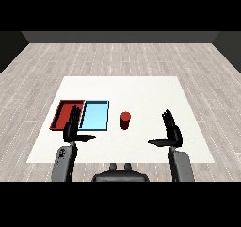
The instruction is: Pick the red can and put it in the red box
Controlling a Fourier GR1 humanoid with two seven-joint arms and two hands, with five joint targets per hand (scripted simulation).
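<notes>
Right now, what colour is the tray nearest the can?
Light blue tray, beside the red can; head view.

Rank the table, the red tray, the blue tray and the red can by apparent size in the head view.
1. Table
2. Red tray and blue tray: they look about alike, and the left hand covers part of the red one.
3. Red can

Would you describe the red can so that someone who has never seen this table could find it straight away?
Start at the white table and find the two trays lying side by side on its left half, the red tray and the light blue tray. Just right of the blue one stands the red can, upright and alone. It is the only small cylinder there, untouched by either hand.
</notes>
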